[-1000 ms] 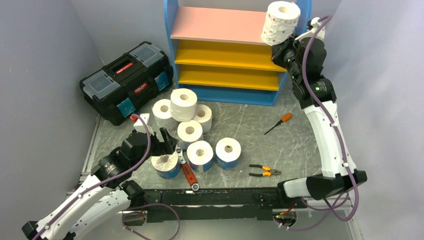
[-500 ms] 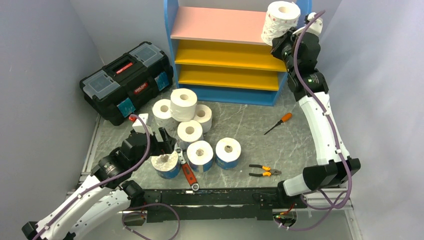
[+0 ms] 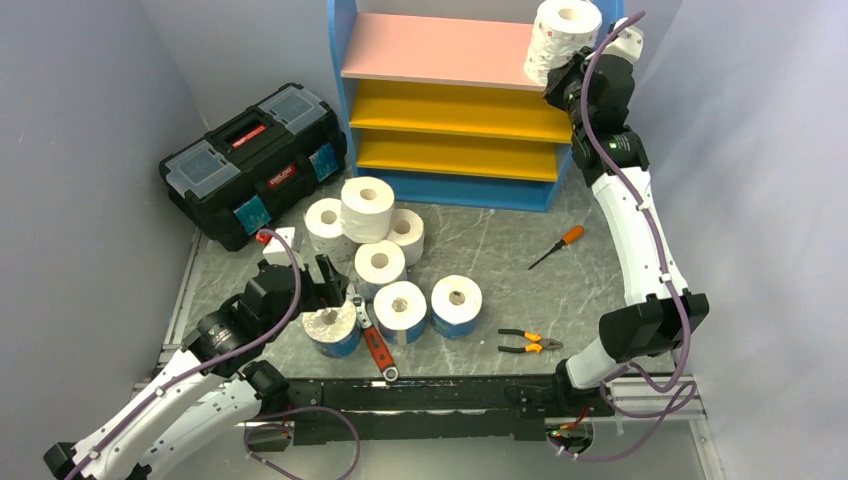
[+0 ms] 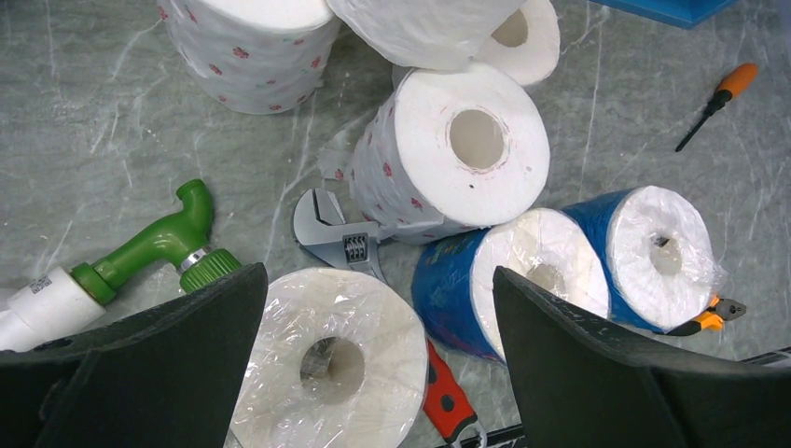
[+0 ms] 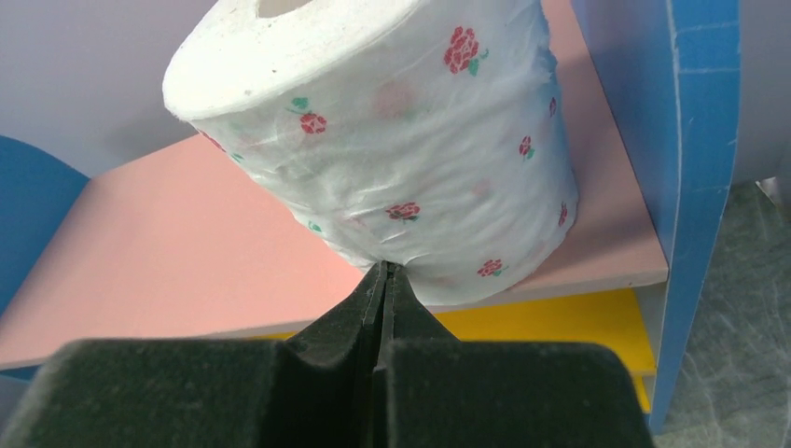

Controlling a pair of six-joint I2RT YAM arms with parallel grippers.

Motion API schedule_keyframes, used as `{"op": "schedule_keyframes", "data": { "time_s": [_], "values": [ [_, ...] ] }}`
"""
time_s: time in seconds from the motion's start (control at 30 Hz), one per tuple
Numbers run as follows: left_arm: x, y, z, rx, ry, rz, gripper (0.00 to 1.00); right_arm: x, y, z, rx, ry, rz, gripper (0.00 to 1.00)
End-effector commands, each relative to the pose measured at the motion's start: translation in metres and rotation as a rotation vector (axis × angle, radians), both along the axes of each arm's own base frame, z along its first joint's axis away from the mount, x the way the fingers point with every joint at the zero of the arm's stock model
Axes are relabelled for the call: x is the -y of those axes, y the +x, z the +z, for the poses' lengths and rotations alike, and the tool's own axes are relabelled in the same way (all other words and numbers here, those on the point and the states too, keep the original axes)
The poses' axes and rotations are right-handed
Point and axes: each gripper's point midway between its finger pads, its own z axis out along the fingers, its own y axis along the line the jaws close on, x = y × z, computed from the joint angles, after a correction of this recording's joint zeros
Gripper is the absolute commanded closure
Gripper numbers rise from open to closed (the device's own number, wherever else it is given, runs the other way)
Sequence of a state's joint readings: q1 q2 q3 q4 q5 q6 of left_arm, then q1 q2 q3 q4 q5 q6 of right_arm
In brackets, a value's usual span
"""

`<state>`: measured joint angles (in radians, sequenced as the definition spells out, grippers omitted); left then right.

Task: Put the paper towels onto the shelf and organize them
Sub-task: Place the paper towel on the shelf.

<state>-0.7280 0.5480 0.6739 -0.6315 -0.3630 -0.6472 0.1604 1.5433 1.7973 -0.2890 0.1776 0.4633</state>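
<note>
A white paper towel roll with red rose dots (image 3: 563,40) (image 5: 392,140) hangs tilted at the right end of the shelf's pink top board (image 3: 440,50) (image 5: 187,243). My right gripper (image 3: 566,88) (image 5: 384,271) is shut, pinching the wrap at that roll's lower edge. Several more rolls stand clustered on the table (image 3: 367,208). Nearest me is a clear-wrapped roll (image 3: 330,330) (image 4: 326,359). My left gripper (image 3: 335,292) (image 4: 378,289) hovers open just above it, a finger on each side, touching nothing. Two blue-wrapped rolls (image 4: 522,280) (image 4: 653,257) lie to its right.
A black toolbox (image 3: 255,160) sits at the left of the shelf. A red-handled adjustable wrench (image 3: 375,340) (image 4: 340,245) lies between the near rolls, and a green nozzle (image 4: 159,245) lies to their left. An orange screwdriver (image 3: 557,246) and pliers (image 3: 528,342) lie right of the rolls.
My right arm has stretched forward, keeping the rose-dotted roll at about the same height at the pink board's right end. The left arm has barely moved.
</note>
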Motion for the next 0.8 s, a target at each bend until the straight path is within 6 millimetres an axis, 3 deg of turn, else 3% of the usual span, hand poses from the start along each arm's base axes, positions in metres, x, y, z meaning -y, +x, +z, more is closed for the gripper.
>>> {"op": "schedule_keyframes", "data": {
  "time_s": [0.0,0.5,0.63,0.77],
  "values": [
    [0.000,0.005,0.005,0.015,0.010,0.010,0.02,0.010,0.005,0.037,0.104,0.011,-0.026,1.00],
    [0.000,0.009,0.004,0.010,0.032,0.017,0.02,0.022,0.027,0.041,0.106,0.021,-0.051,1.00],
    [0.003,0.009,0.004,0.005,0.027,0.009,0.02,0.020,0.023,0.041,0.109,0.020,-0.040,1.00],
    [0.006,0.008,0.006,0.007,0.025,-0.010,0.02,0.014,0.005,0.048,0.139,0.047,-0.007,1.00]
  ]
}}
